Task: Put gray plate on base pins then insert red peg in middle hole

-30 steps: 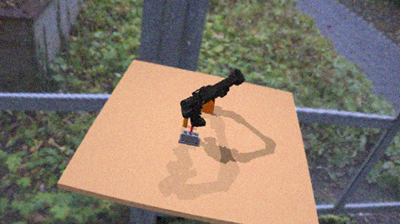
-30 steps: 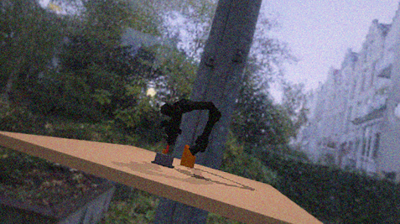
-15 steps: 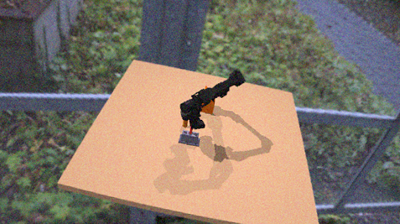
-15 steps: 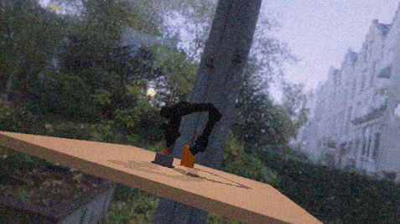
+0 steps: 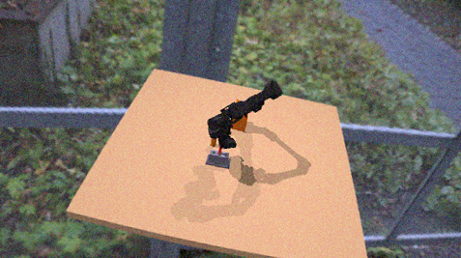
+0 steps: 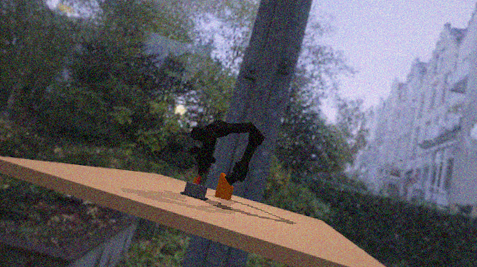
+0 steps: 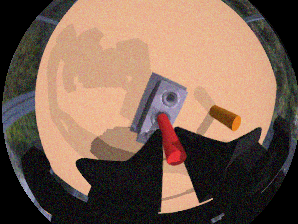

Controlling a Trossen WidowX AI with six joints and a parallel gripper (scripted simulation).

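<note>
The gray plate (image 5: 225,155) (image 7: 164,85) lies on the dark gray base (image 5: 217,161) (image 6: 196,191) (image 7: 143,110) and looks flat. A pin shows in its far hole in the wrist view; the near hole is largely hidden by the gripper. My gripper (image 5: 220,145) (image 6: 200,176) (image 7: 167,132) is shut on the red peg (image 5: 220,151) (image 6: 197,181) (image 7: 171,145), above the plate. The peg's lower end is at the plate's middle hole. Whether its tip is inside the hole cannot be told.
An orange cylinder (image 5: 213,142) (image 7: 225,118) stands beside the base, close to the gripper. A larger orange block (image 5: 240,123) (image 6: 224,187) stands behind, near the arm. All stand on the orange-tan table (image 5: 132,189) (image 6: 283,235).
</note>
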